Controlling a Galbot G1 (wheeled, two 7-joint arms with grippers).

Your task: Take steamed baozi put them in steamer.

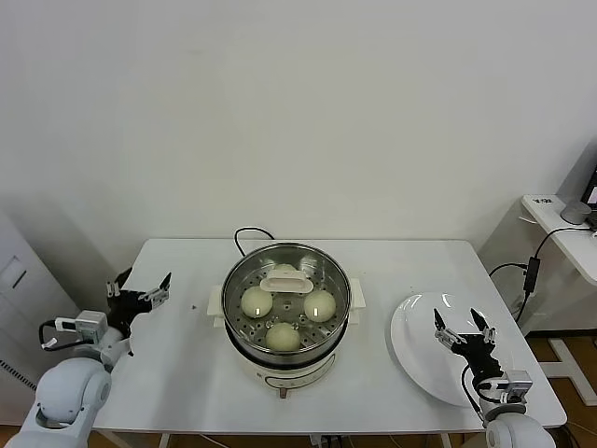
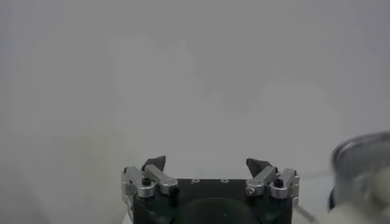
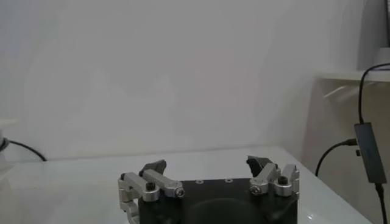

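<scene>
The steamer (image 1: 336,289), a shiny steel pot on a white base, stands mid-table. Several cream-white baozi lie on its perforated tray: one on the left (image 1: 256,301), one on the right (image 1: 319,304), one in front (image 1: 283,337). Another at the back is partly hidden by a cream handle (image 1: 280,280); I cannot tell whether a glass lid covers the pot. My left gripper (image 1: 140,291) (image 2: 207,164) hovers open and empty off the table's left edge, with the steamer's rim (image 2: 365,161) at the side of its wrist view. My right gripper (image 1: 460,327) (image 3: 207,165) stands open and empty over the white plate (image 1: 415,359).
A black cord (image 1: 250,235) runs from behind the steamer. Off the table's right end stands a white side table (image 1: 560,233) with a grey object (image 1: 576,211) and a hanging cable with an adapter (image 1: 534,271) (image 3: 368,158). A white cabinet (image 1: 19,280) stands at the left.
</scene>
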